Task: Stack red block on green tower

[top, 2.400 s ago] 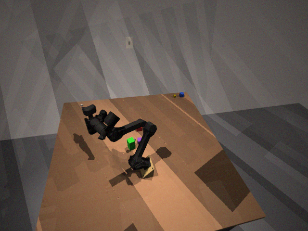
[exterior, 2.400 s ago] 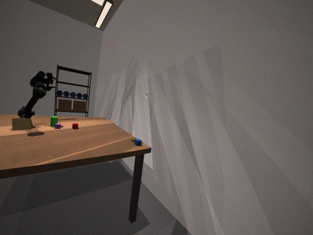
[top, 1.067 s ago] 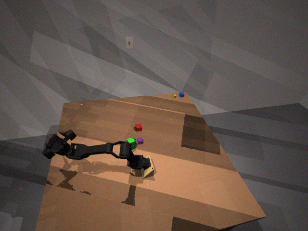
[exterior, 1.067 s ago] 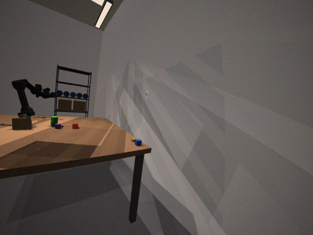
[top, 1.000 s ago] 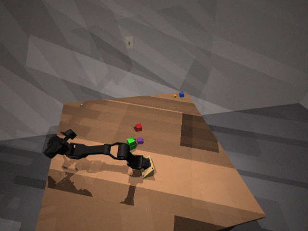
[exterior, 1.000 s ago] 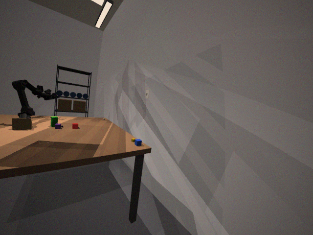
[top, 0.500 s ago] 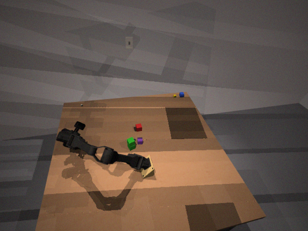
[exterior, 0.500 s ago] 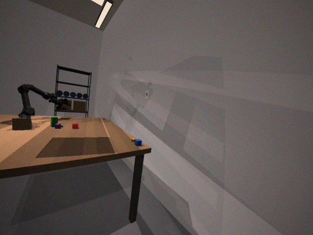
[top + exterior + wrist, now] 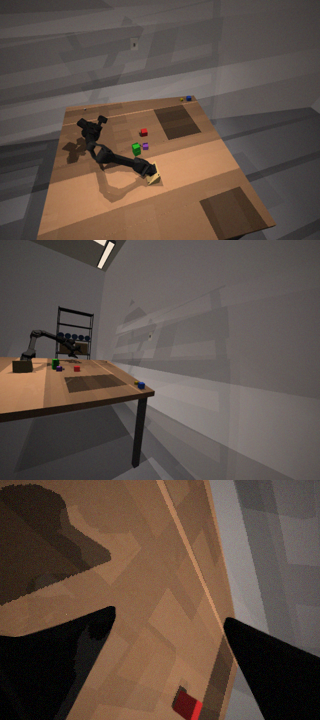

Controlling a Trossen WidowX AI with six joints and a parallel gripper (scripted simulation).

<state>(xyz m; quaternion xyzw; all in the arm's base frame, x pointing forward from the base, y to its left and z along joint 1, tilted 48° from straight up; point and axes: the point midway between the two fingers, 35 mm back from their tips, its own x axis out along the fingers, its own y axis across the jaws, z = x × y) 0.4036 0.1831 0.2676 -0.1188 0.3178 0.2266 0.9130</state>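
Here's the red block (image 9: 188, 705) low in the wrist view, sitting below the gap and nearer the right-hand finger, well apart from both fingertips. The fingers are spread wide, released, gripping nothing, with bare worktop (image 9: 150, 580) showing between them.

From the top view, the red block (image 9: 144, 132) rests flat on the worktop (image 9: 180, 167), beyond the green tower (image 9: 136, 149) and apart from it. The green tower stands upright, 2 cubes tall by the look of it, with a purple block (image 9: 145, 146) just beside it. Far off at the worktop's corner sit a blue block (image 9: 188, 98) and a small yellow block (image 9: 181, 99), close together.

No container is on the worktop; in the exterior view a black shelf rack (image 9: 74, 333) stands behind, holding a row of dark blue round things and a brown box.

The arm (image 9: 113, 157) rises from its tan base (image 9: 154, 178), elbow bent, forearm reaching out high above the worktop. The gripper (image 9: 74, 351) tilts downward and hangs in the air, above the worktop and off to the side of the blocks.
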